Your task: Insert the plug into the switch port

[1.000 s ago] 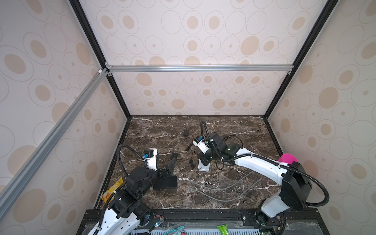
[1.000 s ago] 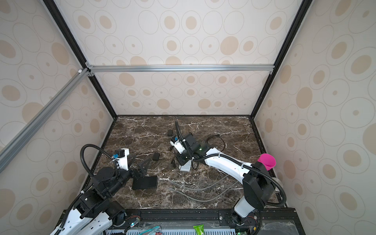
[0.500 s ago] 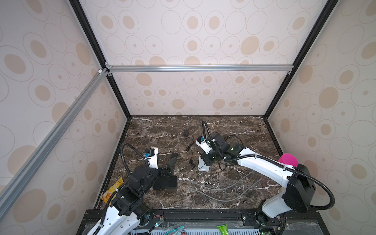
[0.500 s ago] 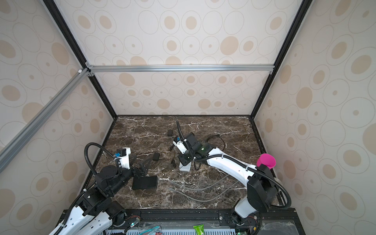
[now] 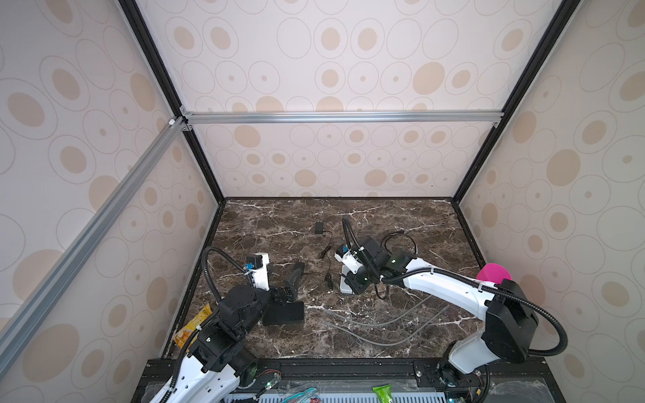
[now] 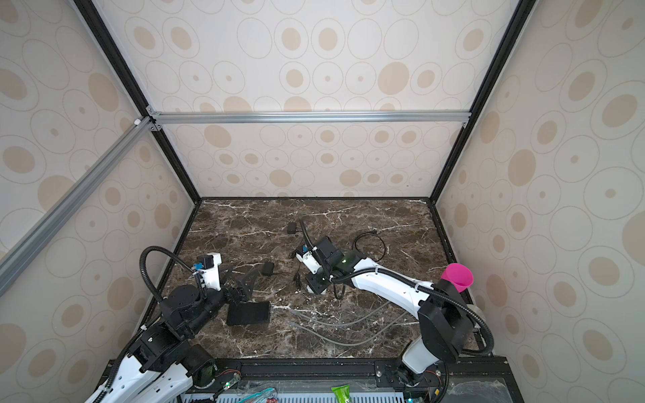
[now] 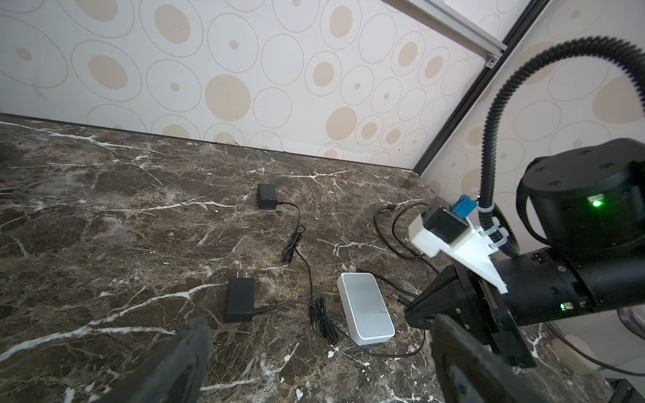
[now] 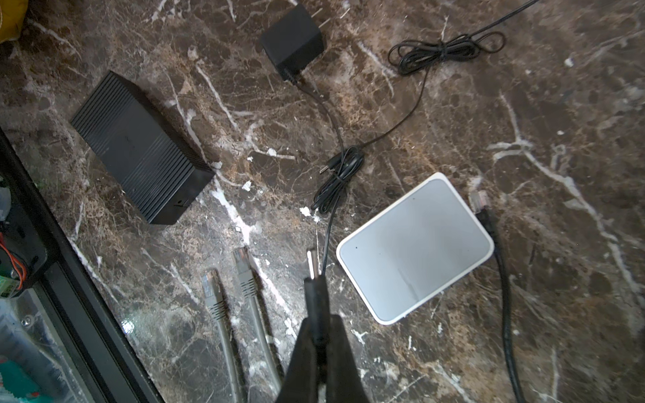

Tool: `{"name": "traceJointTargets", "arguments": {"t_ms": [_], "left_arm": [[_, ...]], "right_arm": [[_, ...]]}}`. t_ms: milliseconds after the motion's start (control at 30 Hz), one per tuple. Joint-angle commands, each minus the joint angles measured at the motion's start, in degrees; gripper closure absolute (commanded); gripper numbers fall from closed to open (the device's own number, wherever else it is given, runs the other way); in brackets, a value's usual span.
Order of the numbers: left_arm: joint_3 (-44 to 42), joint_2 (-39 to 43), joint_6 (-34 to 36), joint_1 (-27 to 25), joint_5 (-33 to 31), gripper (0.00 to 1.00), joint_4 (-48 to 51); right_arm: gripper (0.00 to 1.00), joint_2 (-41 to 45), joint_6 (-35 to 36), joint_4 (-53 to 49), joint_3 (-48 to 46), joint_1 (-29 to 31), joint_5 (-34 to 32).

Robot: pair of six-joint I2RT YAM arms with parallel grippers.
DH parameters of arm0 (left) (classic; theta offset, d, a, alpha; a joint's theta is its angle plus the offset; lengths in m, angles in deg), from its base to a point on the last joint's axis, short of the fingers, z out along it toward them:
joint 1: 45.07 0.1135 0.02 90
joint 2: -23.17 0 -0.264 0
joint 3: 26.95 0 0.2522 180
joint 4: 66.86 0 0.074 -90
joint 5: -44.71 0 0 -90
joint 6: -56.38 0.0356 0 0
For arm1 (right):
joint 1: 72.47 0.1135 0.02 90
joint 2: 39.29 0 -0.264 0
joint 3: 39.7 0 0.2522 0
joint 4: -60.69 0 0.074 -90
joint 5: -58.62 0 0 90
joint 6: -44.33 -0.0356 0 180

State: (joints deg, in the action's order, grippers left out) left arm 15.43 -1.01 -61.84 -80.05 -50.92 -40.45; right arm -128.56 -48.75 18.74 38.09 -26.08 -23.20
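We see the right tool (image 8: 319,324) clamped on the plug (image 8: 315,289), its two fingers (image 8: 338,356) pressed together around the black barrel. The plug's long axis runs in line with the tool. Its bare metal tip points straight ahead, away from the fingertips and angled down toward the counter (image 8: 523,104).

The white switch (image 8: 415,247) lies flat just ahead of the tool. Its nearest corner is just beside the plug's tip, and the two look close but apart. We cannot make out a port on any side that shows.

On the plug's other side lie two grey network cables (image 8: 246,275), their ends pointing the same way as the plug. A black box (image 8: 141,146) sits farther ahead on that side, and a black power adapter (image 8: 291,43) lies farther ahead still.

The left tool (image 7: 321,324) hangs above the counter with its fingers wide apart, holding nothing. The switch is well away from it, off to the right and far below.
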Motion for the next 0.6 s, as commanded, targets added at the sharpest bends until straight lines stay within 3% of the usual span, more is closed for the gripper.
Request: {"name": "traceJointTargets", "arguments": {"t_ms": [0,167,333,567], "left_arm": [[1.8,-2.2,-2.6,0.3,-1.4,0.02,1.5],[6.4,-8.3,-5.3,0.4,-3.5,0.02,8.3],[6.0,-6.5,-5.5,0.3,-1.0,0.02,8.5],[-7.3,4.4,-21.4,0.3,3.5,0.02,1.2]], "right_arm": [[1.0,-2.6,1.1,-0.3,-1.7,0.3,1.4],[1.0,-5.5,1.4,0.1,-1.8,1.7,2.9],[1.0,-6.9,1.3,2.4,-2.4,3.5,4.0],[1.0,-9.9,2.1,3.5,-0.5,7.9,5.6]]}}
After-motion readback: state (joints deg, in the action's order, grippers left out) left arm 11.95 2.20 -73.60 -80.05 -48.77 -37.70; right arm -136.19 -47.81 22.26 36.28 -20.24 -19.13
